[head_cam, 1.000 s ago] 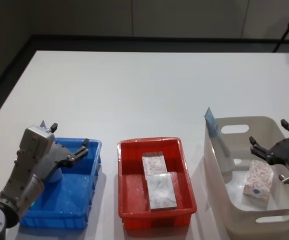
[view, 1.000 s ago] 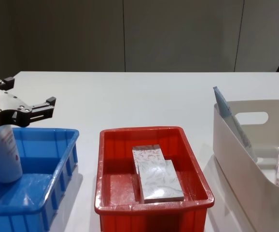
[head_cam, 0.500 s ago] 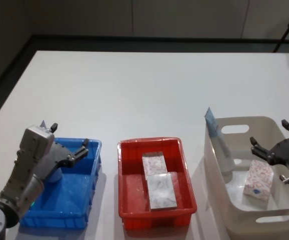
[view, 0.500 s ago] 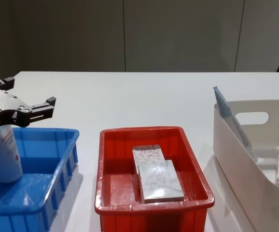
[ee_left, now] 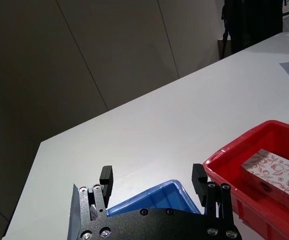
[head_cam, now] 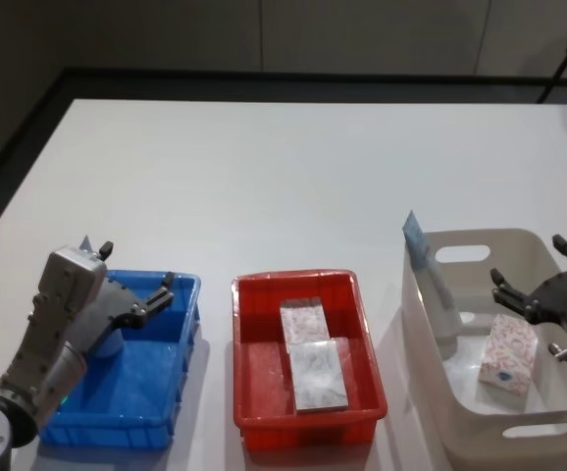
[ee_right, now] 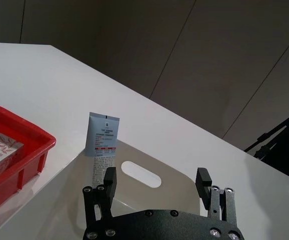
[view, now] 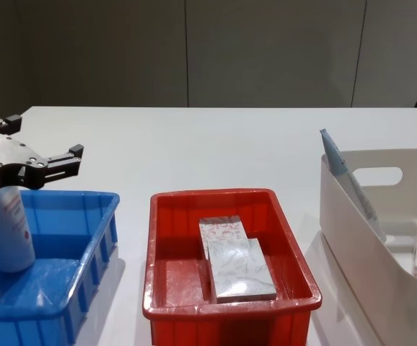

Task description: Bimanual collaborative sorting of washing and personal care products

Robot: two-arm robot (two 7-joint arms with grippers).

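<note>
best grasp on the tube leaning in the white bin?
Probably the upper body of the tube, just below its flat crimped end, which sticks up above the white bin rim at the left wall. Come from above with the right gripper, fingers closing across the flat faces; its lower part sits deep against the wall.

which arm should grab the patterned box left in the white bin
Right. The right gripper hangs open at the white bin, just beside the patterned box. The left gripper, also open, is across the table over the blue bin.
</note>
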